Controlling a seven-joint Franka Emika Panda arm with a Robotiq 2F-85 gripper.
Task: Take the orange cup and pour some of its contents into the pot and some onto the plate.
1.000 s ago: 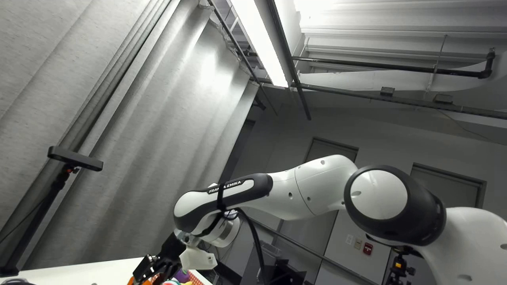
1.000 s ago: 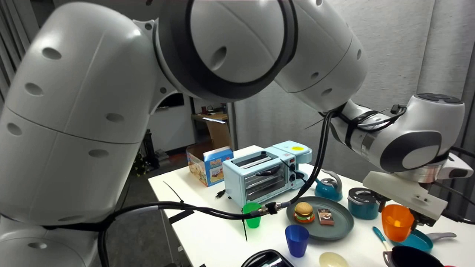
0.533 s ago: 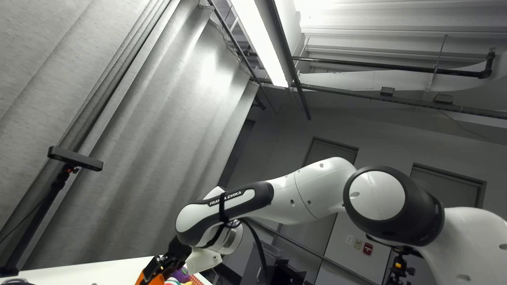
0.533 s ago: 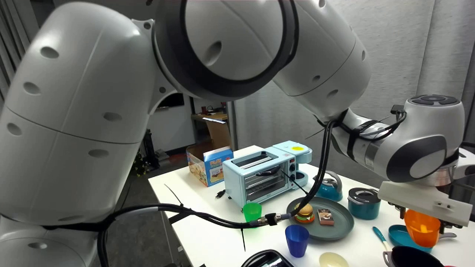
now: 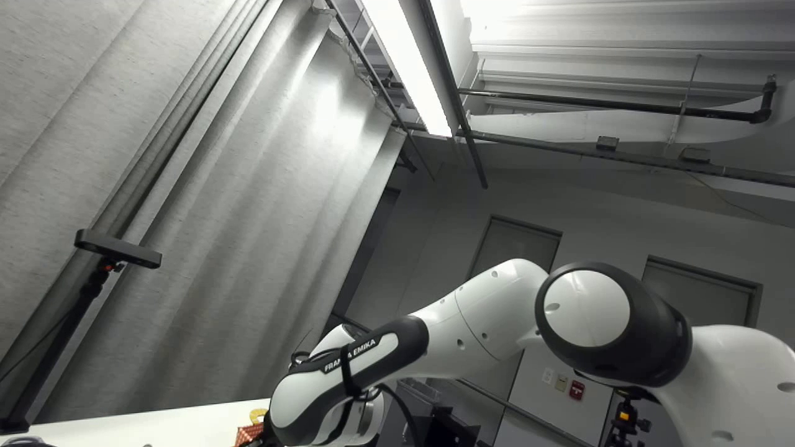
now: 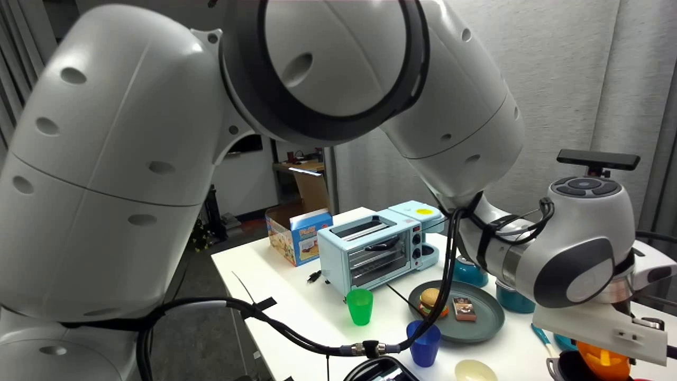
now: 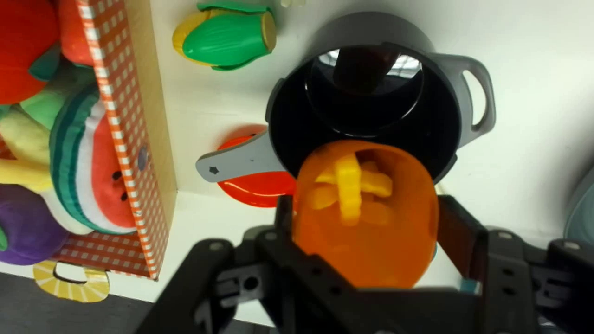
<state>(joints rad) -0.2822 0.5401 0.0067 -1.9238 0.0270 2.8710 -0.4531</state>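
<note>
The orange cup [image 7: 366, 246] holds several yellow pieces. In the wrist view my gripper [image 7: 365, 206] has a finger on each side of it and is shut on it. The cup also shows in an exterior view [image 6: 605, 364], under the wrist, overlapping the pot [image 6: 568, 365]. In the wrist view the black pot with grey handles [image 7: 371, 28] sits just beyond the cup, whose rim covers part of the pot's near side. The grey plate [image 6: 489, 328] bears a toy burger and a small box. In an exterior view the gripper is mostly cut off at the bottom edge.
A checkered basket [image 7: 123, 120] of soft fruit stands left of the pot in the wrist view. Toy corn [image 7: 227, 39] and a red dish [image 7: 257, 191] lie near the pot. A blue cup [image 6: 423, 346], a green cup [image 6: 360, 307] and a toaster oven [image 6: 373, 259] stand on the table.
The arm has lowered. The cup first moved right in an exterior view, then down over the pot. It has left the frame in an exterior view, where the checkered basket now shows.
</note>
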